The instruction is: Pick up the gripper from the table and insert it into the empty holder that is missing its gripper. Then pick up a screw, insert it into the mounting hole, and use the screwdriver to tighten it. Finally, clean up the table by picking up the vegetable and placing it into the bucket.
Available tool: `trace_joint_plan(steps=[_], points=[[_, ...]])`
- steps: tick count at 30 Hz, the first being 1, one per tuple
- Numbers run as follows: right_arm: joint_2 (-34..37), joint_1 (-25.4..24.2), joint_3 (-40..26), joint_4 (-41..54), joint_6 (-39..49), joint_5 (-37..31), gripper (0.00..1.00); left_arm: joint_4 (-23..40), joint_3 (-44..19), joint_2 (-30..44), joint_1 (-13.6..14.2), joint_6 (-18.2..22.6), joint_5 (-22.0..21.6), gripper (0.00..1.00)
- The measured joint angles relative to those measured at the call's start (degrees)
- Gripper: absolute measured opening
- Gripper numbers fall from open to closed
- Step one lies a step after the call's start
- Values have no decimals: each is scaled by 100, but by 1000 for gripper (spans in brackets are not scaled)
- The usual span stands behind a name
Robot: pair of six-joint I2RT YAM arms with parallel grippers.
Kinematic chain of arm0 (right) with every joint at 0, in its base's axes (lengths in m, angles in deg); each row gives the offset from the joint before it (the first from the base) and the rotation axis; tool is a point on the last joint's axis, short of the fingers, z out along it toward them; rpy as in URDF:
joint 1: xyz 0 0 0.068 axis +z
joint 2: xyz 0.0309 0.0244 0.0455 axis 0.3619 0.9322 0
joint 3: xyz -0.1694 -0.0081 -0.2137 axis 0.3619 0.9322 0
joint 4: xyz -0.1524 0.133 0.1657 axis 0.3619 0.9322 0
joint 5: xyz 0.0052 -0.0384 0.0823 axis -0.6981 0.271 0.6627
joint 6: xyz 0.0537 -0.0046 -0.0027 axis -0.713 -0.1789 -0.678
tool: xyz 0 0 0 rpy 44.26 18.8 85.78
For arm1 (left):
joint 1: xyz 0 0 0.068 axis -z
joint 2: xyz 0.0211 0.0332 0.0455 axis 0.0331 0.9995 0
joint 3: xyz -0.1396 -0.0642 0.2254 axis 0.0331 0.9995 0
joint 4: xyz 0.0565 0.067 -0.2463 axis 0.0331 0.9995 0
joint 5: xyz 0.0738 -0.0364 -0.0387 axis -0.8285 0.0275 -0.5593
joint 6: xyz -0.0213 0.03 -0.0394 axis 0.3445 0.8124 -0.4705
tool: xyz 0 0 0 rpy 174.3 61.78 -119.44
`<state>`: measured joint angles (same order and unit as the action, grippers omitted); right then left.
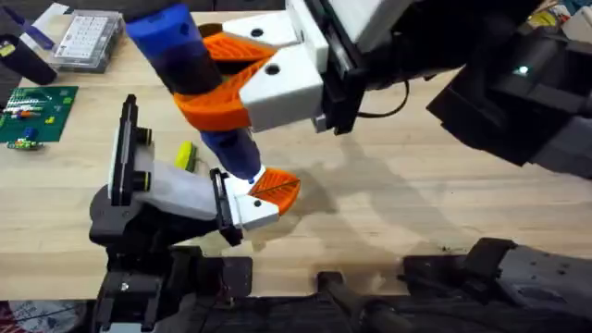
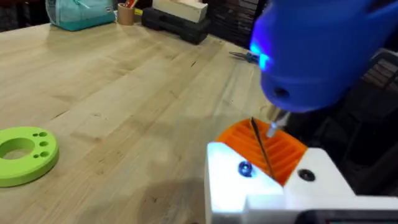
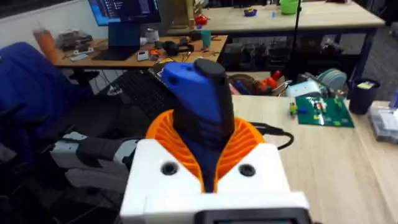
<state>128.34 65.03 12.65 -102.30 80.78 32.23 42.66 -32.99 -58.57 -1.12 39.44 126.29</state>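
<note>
Overhead view is showing my right jaws [image 1: 242, 85] closed around the screwdriver [image 1: 185, 65], holding its tip over my left jaws, which are raised above the desk. I am judging that tightening is not going on now. Whether my left jaws are holding anything, I cannot tell. Vegetable and bucket are remaining.
</note>
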Motion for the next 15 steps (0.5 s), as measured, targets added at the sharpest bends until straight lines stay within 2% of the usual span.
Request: trace_joint_plan(steps=[15], points=[[271, 16, 0, 11, 185, -51, 55, 0, 0, -2, 0, 0, 0, 12]])
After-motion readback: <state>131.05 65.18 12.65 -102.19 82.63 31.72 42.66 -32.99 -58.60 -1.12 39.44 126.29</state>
